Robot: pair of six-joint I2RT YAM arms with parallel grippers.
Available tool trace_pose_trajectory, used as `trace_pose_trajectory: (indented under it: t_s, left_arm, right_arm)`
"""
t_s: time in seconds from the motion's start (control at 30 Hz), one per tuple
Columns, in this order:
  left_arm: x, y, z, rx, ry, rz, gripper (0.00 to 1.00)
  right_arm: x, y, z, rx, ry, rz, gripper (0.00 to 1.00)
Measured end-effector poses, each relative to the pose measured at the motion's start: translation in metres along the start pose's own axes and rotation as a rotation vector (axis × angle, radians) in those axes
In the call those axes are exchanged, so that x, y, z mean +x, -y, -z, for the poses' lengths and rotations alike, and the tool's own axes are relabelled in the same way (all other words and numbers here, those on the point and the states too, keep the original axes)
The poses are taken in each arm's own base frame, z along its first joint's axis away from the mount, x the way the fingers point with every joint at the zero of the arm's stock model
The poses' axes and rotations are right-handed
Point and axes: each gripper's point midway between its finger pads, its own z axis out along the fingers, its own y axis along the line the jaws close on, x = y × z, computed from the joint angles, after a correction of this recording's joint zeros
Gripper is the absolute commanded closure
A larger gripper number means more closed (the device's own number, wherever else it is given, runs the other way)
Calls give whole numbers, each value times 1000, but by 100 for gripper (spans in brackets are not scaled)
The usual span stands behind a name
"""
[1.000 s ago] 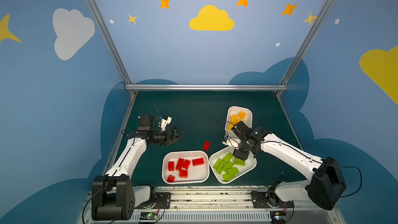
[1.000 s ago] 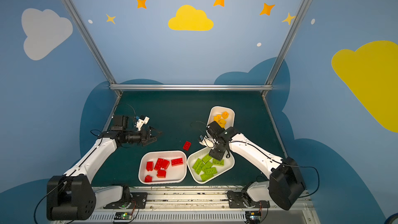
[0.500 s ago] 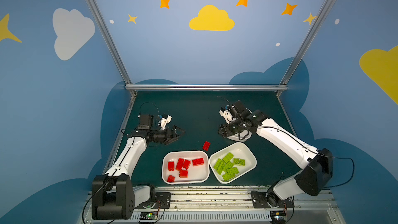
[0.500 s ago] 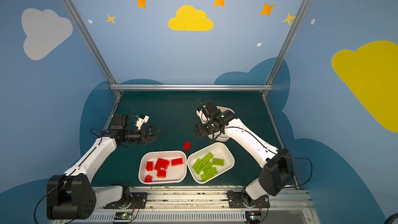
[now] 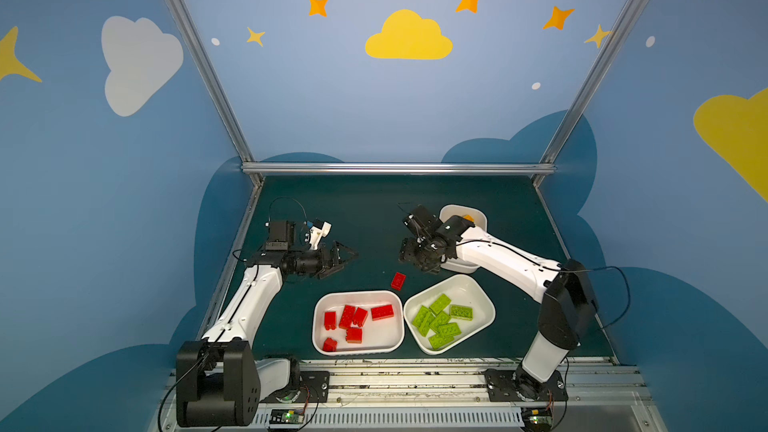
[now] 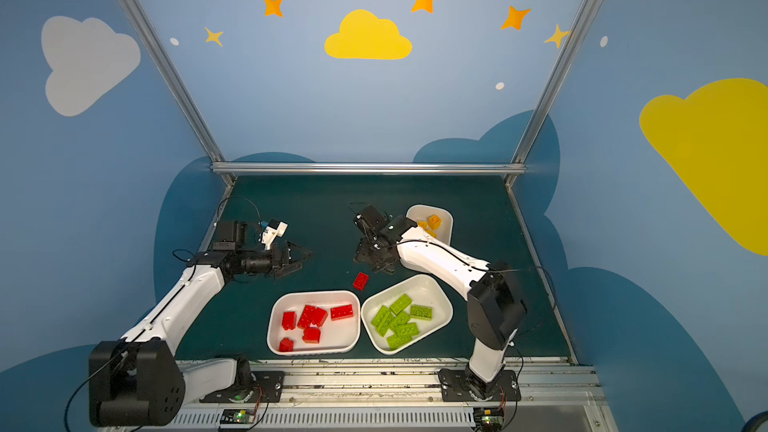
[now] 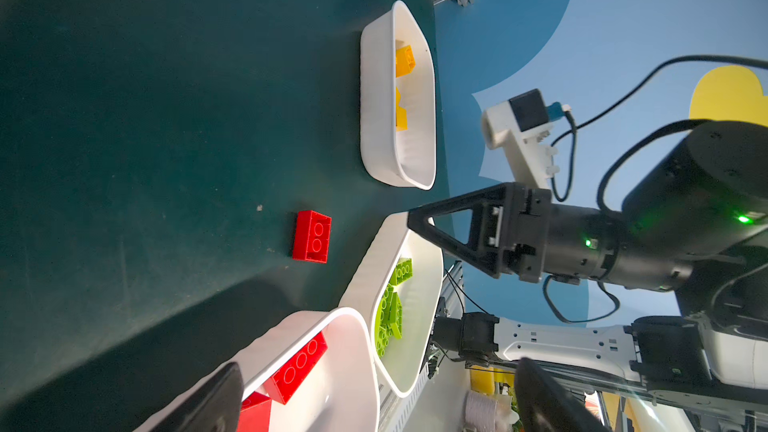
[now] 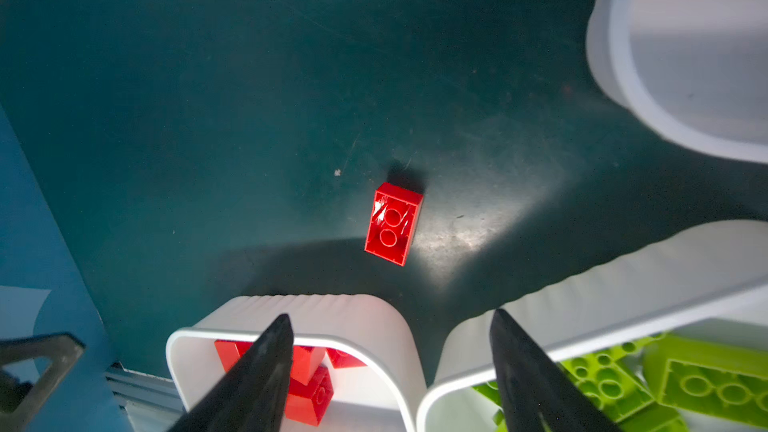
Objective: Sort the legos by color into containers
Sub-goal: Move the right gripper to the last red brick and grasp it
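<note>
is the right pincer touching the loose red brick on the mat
Apart. The right wrist view shows the loose red brick lying alone, bare mat between it and the open right pincer.

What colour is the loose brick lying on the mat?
Red. The brick shows best in the right wrist view.
</note>
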Motion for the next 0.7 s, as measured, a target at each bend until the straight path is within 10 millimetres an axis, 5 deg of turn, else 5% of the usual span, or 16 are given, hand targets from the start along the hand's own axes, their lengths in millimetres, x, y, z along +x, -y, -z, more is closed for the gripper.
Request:
trace_pose_trajectory:
  t_s: [0.5,0.7]
  left_arm:
    - [4,3,3,2,7,-16,0]
    - [5,3,3,2,7,-15,0]
  right_arm:
    - [16,-9,-80,129,-94,-68,37]
    - [30,-1,-92,187,-131,-78,46]
